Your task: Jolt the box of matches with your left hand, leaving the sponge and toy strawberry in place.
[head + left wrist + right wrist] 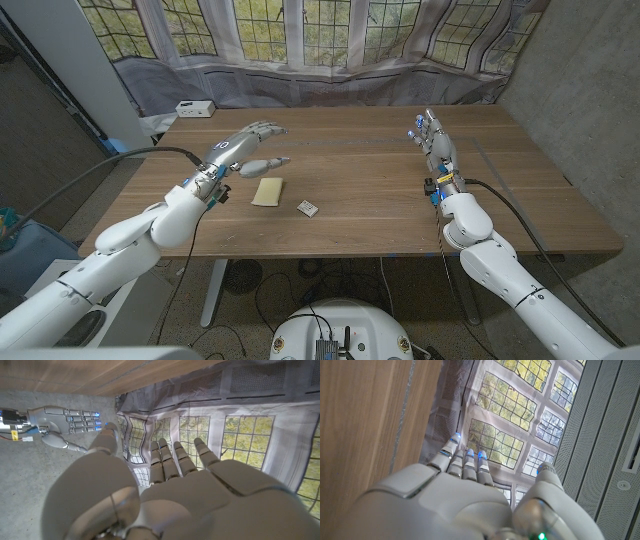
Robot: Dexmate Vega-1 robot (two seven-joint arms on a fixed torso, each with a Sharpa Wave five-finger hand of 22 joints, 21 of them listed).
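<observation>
A printed backdrop of leaded windows point(330, 30) hung behind the wooden table point(370, 215), with grey wall on either side. On the table's far left corner sat a small white box point(194, 109). My left hand point(248, 145) hovered over the left part of the table, released and holding nothing, its fingers point(172, 460) stretched out straight and slightly apart, thumb held below them. The yellow sponge point(267, 191) lay flat on the table just beside that hand, toward the near edge. The box of matches point(308, 208) lay a little farther along, near the sponge but apart from it, roughly midway between the table's left and right edges and closer to the near edge than the far one. I wasn't touching either one. My right hand point(430, 138) stood on its edge over the right part of the table, well apart from both things, fingers extended and close together, gripping nothing.
</observation>
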